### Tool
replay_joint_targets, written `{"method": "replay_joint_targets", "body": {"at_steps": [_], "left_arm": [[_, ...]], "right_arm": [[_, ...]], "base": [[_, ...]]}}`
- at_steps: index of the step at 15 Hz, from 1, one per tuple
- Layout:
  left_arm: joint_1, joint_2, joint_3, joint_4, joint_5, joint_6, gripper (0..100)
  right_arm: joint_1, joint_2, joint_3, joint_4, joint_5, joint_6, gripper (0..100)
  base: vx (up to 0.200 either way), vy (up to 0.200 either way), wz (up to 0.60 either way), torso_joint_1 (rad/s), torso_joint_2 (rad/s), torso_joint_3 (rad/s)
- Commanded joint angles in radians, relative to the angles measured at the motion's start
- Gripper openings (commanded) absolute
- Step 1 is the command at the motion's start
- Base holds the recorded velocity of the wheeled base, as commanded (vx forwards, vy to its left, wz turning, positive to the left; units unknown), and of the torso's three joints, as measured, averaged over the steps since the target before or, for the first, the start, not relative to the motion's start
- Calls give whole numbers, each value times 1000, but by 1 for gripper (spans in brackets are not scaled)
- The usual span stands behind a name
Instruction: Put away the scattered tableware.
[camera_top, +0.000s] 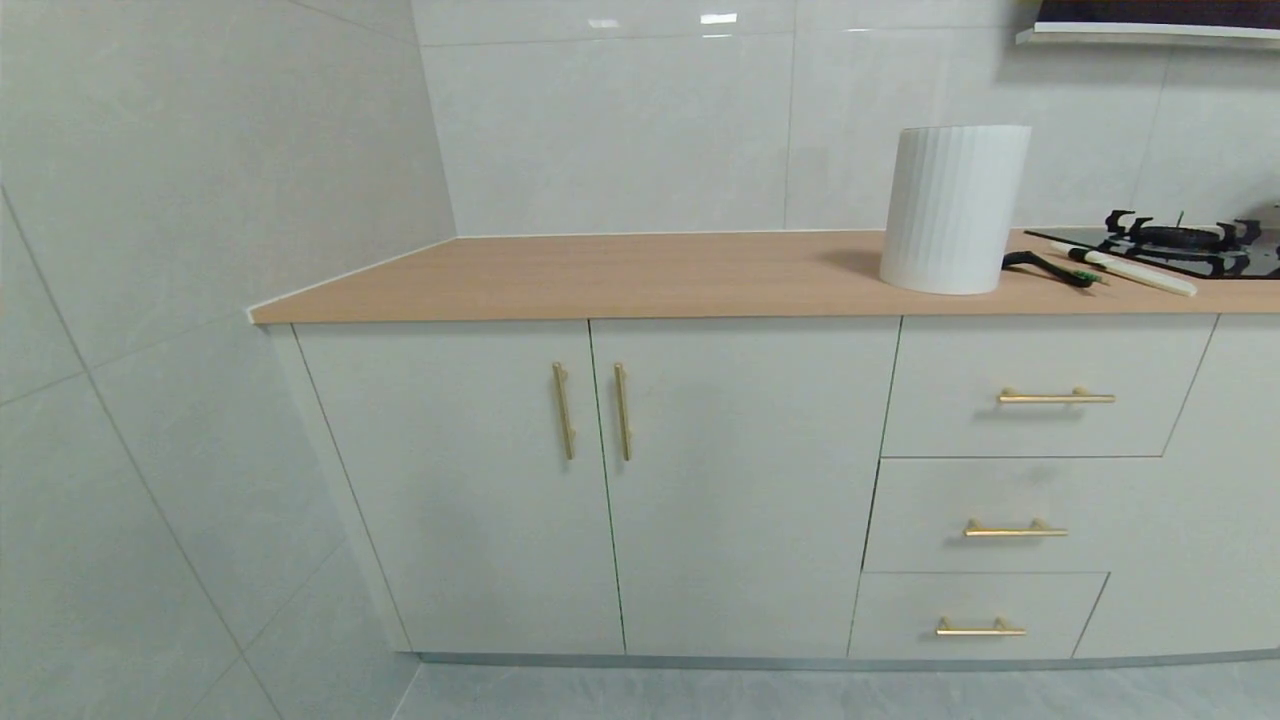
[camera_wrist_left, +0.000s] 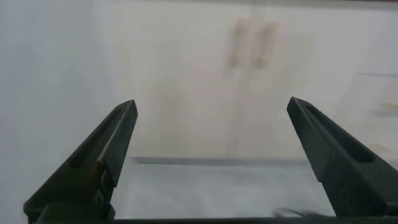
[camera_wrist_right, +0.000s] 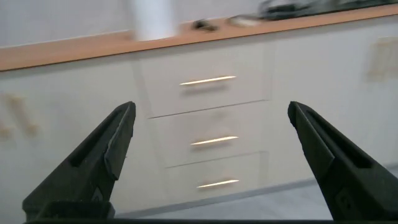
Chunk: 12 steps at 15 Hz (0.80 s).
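You find the tableware at the right of the head view, up on the bench (camera_top: 600, 275). A long white tool (camera_top: 1130, 270) lies flat there, with a black tool (camera_top: 1045, 268) just beside it. Both lie just right of the tall white pot (camera_top: 953, 210), by the edge of the stove (camera_top: 1180, 245). I cannot tell if the white tool is a knife or something else.

Both tools look thin, stiff and light, I think. They lie flat, so they may slide on the smooth bench when you pinch them. Take the white tool near the middle of its length, across its thin side. If it is a knife, keep off the blade end. Take the black tool at its thick part. The pot looks like the place where they go. It is tall and may tip if you bump it, so come in from above.

Your left claw (camera_wrist_left: 211, 104) is wide open and holds nothing. It hangs low and faces the doors (camera_wrist_left: 186, 93), near the floor. Your right claw (camera_wrist_right: 211, 107) is wide open too and holds nothing. It faces the drawers (camera_wrist_right: 211, 121), well apart from the tools up on the bench.
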Motion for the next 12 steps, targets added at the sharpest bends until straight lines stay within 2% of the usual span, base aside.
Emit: {"method": "replay_joint_targets", "body": {"at_steps": [1, 2, 4, 6, 7, 8, 9, 10, 11, 12], "left_arm": [[50, -100, 43, 10, 36, 11, 100], [80, -100, 62, 9, 68, 6, 100], [119, -100, 73, -2, 71, 6, 100], [205, -111, 144, -71, 139, 11, 100], [259, -191, 188, -97, 116, 55, 100], [265, -195, 240, -116, 106, 101, 100], [265, -195, 283, -171, 106, 92, 100], [265, -195, 331, -226, 83, 100, 100], [265, -195, 380, -274, 11, 115, 100], [265, -195, 380, -275, -59, 114, 100]], "right_arm": [[-105, -231, 11, 78, 32, -30, 100], [-106, -231, 46, 72, 32, -27, 100], [-106, -231, 70, 68, -9, -24, 100], [-106, -231, 146, 63, -15, -22, 100], [-106, -231, 196, 57, -15, -20, 100], [-106, -231, 261, 25, -12, -19, 100], [-106, -231, 330, -41, -7, -24, 100], [-106, -229, 402, -118, 17, -30, 100], [-106, -229, 481, -192, 88, -57, 100], [-106, -231, 481, -198, 143, -70, 100]], "base": [[0, 0, 0, 0, 0, 0], [0, 0, 0, 0, 0, 0], [0, 0, 0, 0, 0, 0], [0, 0, 0, 0, 0, 0], [0, 0, 0, 0, 0, 0], [0, 0, 0, 0, 0, 0], [0, 0, 0, 0, 0, 0], [0, 0, 0, 0, 0, 0], [0, 0, 0, 0, 0, 0], [0, 0, 0, 0, 0, 0]]}}
